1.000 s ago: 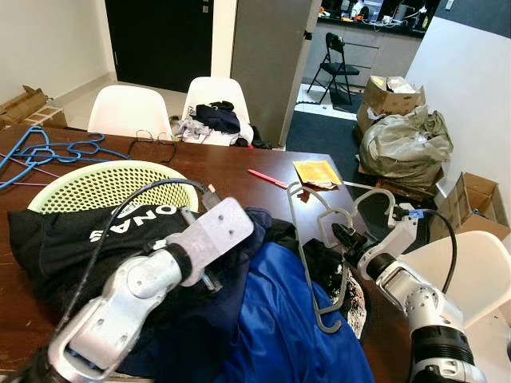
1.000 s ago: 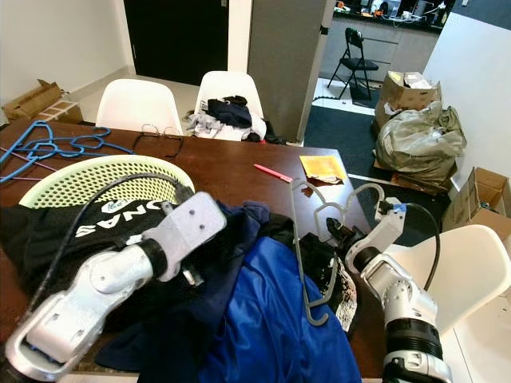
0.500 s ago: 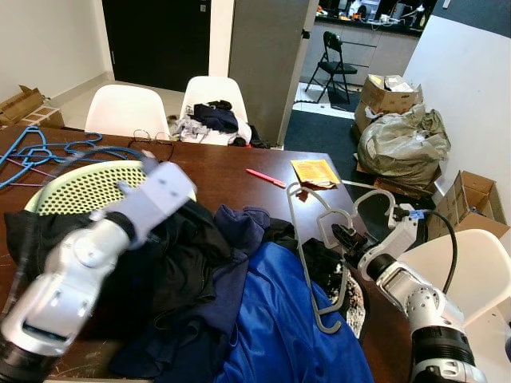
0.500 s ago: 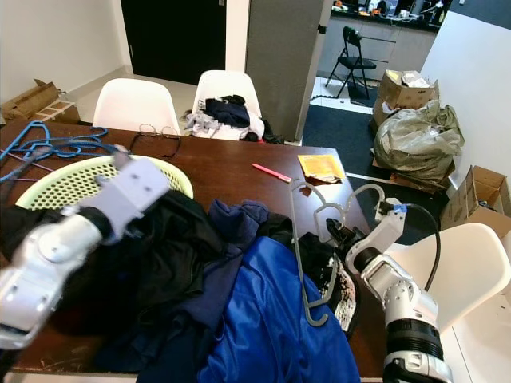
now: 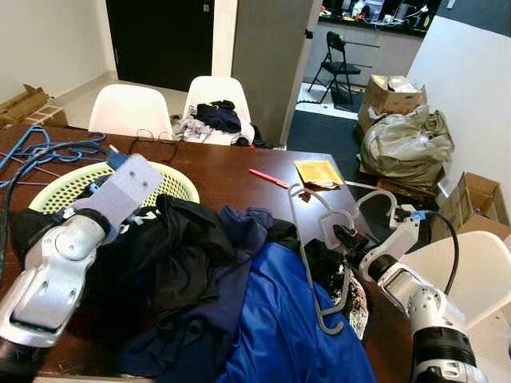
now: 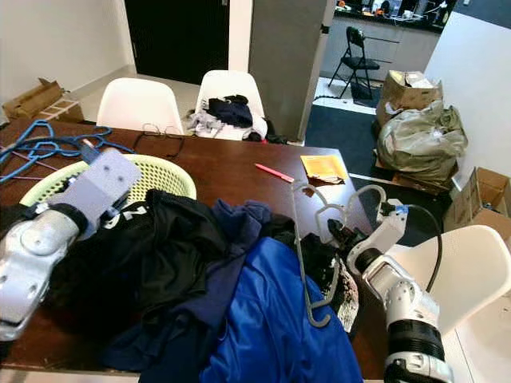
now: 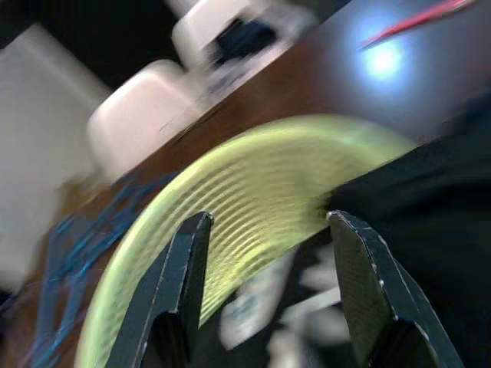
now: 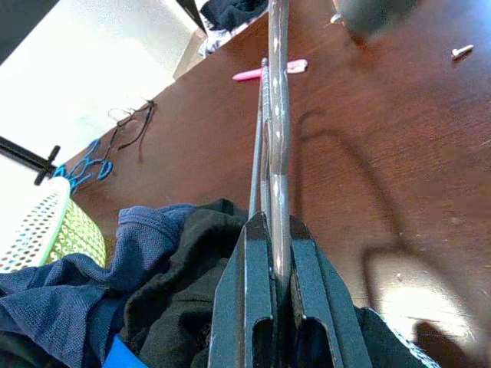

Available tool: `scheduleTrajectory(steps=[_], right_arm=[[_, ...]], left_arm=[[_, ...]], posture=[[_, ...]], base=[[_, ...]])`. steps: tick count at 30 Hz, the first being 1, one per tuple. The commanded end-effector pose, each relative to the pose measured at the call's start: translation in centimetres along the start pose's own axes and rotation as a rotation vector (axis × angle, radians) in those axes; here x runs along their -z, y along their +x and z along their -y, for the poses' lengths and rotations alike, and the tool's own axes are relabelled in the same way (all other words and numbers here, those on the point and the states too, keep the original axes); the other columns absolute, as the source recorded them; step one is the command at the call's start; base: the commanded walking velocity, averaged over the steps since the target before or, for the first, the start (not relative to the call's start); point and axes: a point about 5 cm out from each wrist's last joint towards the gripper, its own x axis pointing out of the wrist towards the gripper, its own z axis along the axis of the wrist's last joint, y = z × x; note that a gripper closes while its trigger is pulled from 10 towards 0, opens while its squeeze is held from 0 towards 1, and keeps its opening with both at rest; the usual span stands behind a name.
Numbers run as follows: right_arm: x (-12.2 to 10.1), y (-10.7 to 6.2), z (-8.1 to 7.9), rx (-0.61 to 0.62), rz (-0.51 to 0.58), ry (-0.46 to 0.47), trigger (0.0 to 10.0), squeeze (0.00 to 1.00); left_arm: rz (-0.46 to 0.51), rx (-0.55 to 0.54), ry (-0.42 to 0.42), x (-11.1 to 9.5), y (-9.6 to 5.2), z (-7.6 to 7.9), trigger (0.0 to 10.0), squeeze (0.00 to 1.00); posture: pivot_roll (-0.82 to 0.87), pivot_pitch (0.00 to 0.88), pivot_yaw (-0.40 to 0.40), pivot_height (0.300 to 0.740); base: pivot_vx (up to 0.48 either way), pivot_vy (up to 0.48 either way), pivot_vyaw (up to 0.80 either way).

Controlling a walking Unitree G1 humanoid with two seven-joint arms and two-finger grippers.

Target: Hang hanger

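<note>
A thin grey wire hanger [image 5: 306,255] stands tilted over the clothes pile at the table's right end. My right gripper [image 5: 344,237] is shut on its rod, seen close up in the right wrist view as hanger [image 8: 278,115] clamped in the gripper [image 8: 275,230]. My left arm [image 5: 120,191] reaches over the yellow-green mesh basket [image 5: 182,183] at the left. In the left wrist view my left gripper [image 7: 268,221] is open with nothing between its fingers, above the basket [image 7: 230,192]. A tangle of blue hangers [image 5: 48,148] lies at the far left.
Black [image 5: 172,255], navy and bright blue [image 5: 279,327] garments cover the table's front. A pink pen [image 5: 267,178], a yellow packet [image 5: 317,171] and glasses [image 5: 156,137] lie on the brown table [image 5: 231,171]. White chairs [image 5: 128,110] stand behind it; one chair [image 5: 471,263] stands on the right.
My left arm has swung back from across the clothes pile to the left, over the basket. The right gripper and its hanger have stayed in place.
</note>
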Motion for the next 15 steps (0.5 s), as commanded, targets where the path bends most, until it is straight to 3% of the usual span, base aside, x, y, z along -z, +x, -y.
scheduleTrajectory(steps=[1,2,4,7,9,11,12,13,14,15], right_arm=[[0.3,-0.4,0.6,0.026,-0.017,0.002,10.0,0.0],[0.3,-0.4,0.6,0.026,-0.018,0.004,10.0,0.0],[0.3,-0.4,0.6,0.025,-0.018,0.005,10.0,0.0],[0.3,-0.4,0.5,0.021,-0.023,0.011,10.0,0.0],[0.3,-0.4,0.5,0.02,-0.024,0.011,10.0,0.0],[0.4,-0.3,0.5,0.017,-0.028,0.013,10.0,0.0],[0.4,-0.3,0.5,0.017,-0.028,0.013,10.0,0.0],[0.5,-0.3,0.5,0.017,-0.03,0.015,10.0,0.0],[0.5,-0.3,0.5,0.017,-0.03,0.015,10.0,0.0],[0.5,-0.3,0.5,0.016,-0.031,0.017,10.0,0.0]], left_arm=[[0.043,0.088,0.057,-1.5,-0.7,0.8,10.0,0.0],[0.044,0.104,0.115,-1.9,-1.2,0.6,10.0,0.0],[0.04,0.113,0.134,-1.9,-1.4,0.4,10.0,0.0],[0.011,0.163,0.194,-2.2,-2.7,-1.5,10.0,0.0],[-0.001,0.175,0.203,-2.2,-3.0,-1.8,10.0,0.0],[-0.121,0.232,0.239,-0.9,-4.1,-2.7,10.0,0.0],[-0.121,0.232,0.239,-0.9,-4.1,-2.7,10.0,0.0],[-0.214,0.303,0.261,0.0,-5.3,-2.7,10.0,0.0],[-0.214,0.303,0.261,0.0,-5.3,-2.7,10.0,0.0],[-0.296,0.369,0.27,0.7,-6.2,-2.5,10.0,0.0]], posture=[[0.11,0.0,-0.112,0.74],[0.11,0.0,-0.112,0.74],[0.11,0.0,-0.112,0.74],[0.12,0.0,-0.119,0.74],[0.12,0.0,-0.119,0.74],[0.13,0.0,-0.119,0.74],[0.13,0.0,-0.119,0.74],[0.14,0.0,-0.118,0.74],[0.14,0.0,-0.118,0.74],[0.16,0.0,-0.116,0.74]], base=[[0.0,0.0,0.0],[0.0,0.0,0.0],[0.0,0.0,0.0],[0.0,0.0,0.0],[0.0,0.0,0.0],[0.0,0.0,0.0],[0.0,0.0,0.0],[0.0,0.0,0.0],[0.0,0.0,0.0],[0.0,0.0,0.0]])
